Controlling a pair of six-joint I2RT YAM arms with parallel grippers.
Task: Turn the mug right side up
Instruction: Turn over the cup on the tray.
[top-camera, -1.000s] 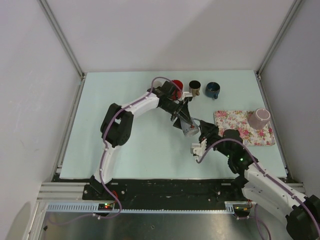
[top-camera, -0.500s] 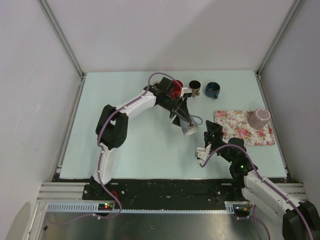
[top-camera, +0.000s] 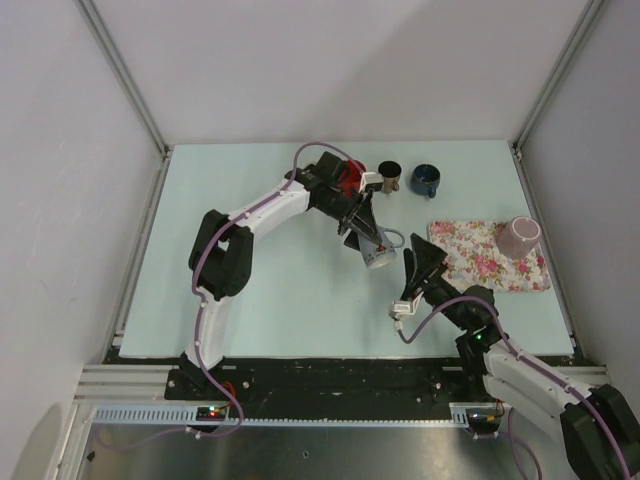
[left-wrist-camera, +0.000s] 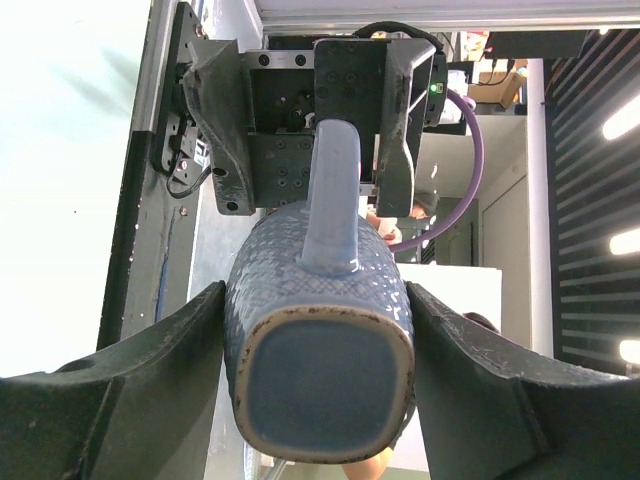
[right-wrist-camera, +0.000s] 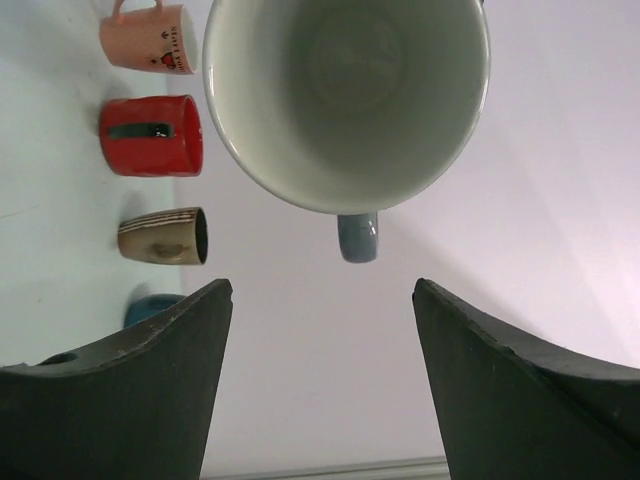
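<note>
Left hand (top-camera: 364, 234) clamped on blue mug (left-wrist-camera: 320, 330), mug between its fingers, base facing its camera, mouth hidden. Right hand (top-camera: 420, 262) wide open, empty, mug just ahead of it, rim cropped.

left arm reaching up to frame centre, left gripper (top-camera: 366, 238) clamped around blue mug (top-camera: 379, 258), right arm lower right, right gripper (top-camera: 416, 262) jaws spread wide

Six mugs: blue-grey mug (left-wrist-camera: 320, 330) in left gripper (left-wrist-camera: 315, 290); peach mug (right-wrist-camera: 150, 37), red mug (right-wrist-camera: 152, 135), striped mug (right-wrist-camera: 165, 236), dark blue mug (top-camera: 426, 180) beyond right gripper (right-wrist-camera: 322, 290); mauve mug (top-camera: 518, 238) to its right. One floral mat (top-camera: 470, 250).
</note>
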